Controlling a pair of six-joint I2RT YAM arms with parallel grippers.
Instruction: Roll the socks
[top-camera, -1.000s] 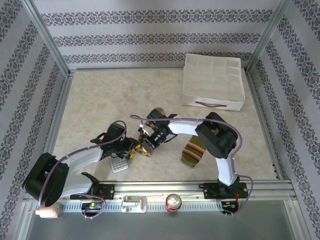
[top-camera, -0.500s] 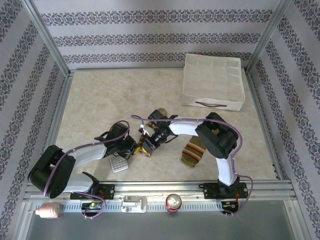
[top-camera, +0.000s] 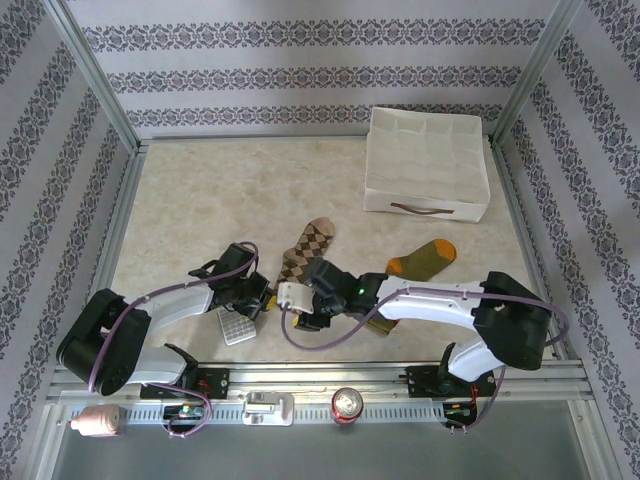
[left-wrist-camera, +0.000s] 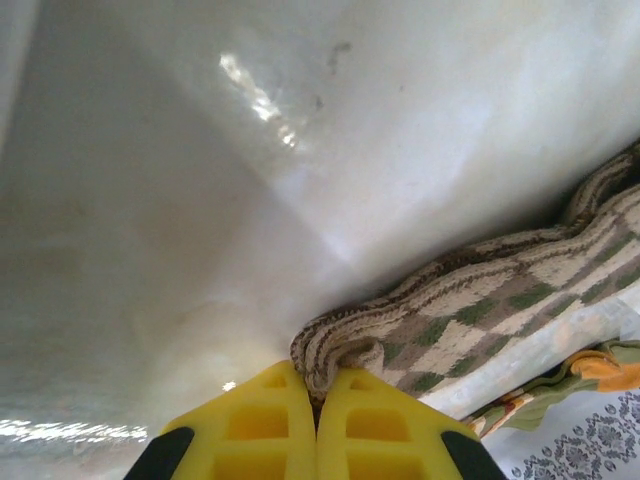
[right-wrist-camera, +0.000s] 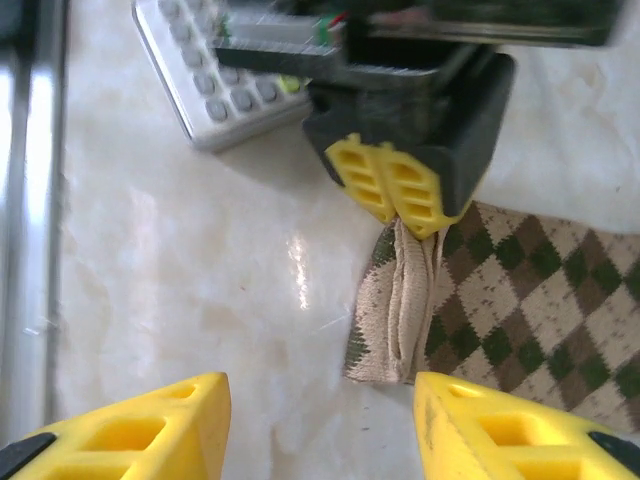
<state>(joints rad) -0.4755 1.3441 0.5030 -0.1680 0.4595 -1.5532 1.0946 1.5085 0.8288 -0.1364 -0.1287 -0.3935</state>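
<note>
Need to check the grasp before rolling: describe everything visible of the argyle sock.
The argyle sock is knit fabric, beige and brown diamonds, ribbed cuff. It lies flat, unrolled on the table, toe toward the far side. The shut left hand pinches its bunched cuff edge; the open right hand hovers near, not touching.

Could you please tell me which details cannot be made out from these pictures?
- Top view: much of the olive sock lies under the right arm.
- Right wrist view: the calculator is blurred and cut by the top edge; keys unreadable.
- Left wrist view: the edge of the argyle sock vanishes between the pads of the shut left end effector.
</note>
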